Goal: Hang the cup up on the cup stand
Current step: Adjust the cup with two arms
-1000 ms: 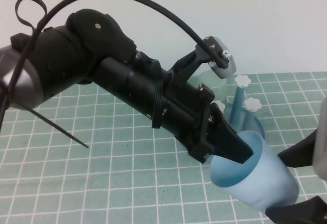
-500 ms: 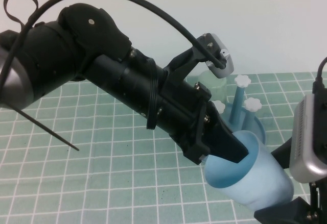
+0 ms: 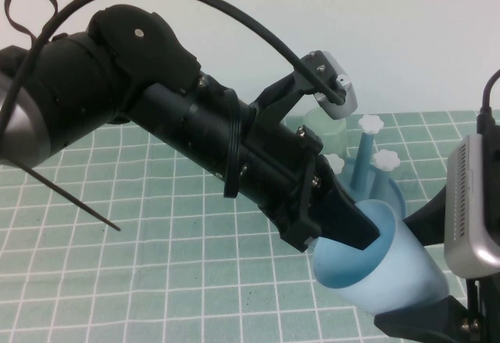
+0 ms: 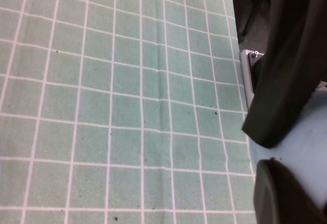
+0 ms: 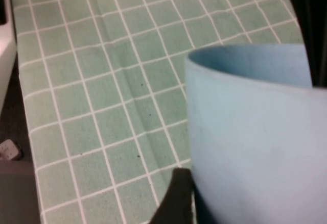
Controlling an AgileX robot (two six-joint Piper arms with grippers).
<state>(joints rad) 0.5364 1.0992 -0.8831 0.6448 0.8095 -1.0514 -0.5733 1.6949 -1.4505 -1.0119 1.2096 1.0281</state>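
Observation:
The light blue cup [image 3: 394,284] hangs tilted above the mat, its mouth turned toward the left arm. My left gripper [image 3: 353,232] is shut on the cup's rim, one finger inside and one outside; the left wrist view shows the cup wall [image 4: 306,152] between them. At the lower right, my right gripper [image 3: 410,273] stands open, its two fingers straddling the cup's lower body. In the right wrist view one finger [image 5: 179,198] lies right beside the cup [image 5: 255,132]. The cup stand [image 3: 397,191], blue with white-knobbed pegs, stands just behind the cup.
A pale green translucent cup [image 3: 324,124] stands behind the left wrist, beside the stand. The green gridded mat [image 3: 156,241] covers the table. A black cable arcs over the left arm.
My right gripper has moved in from the right edge, so its open fingers now flank the cup. The left arm shifted slightly left with the cup, then held still.

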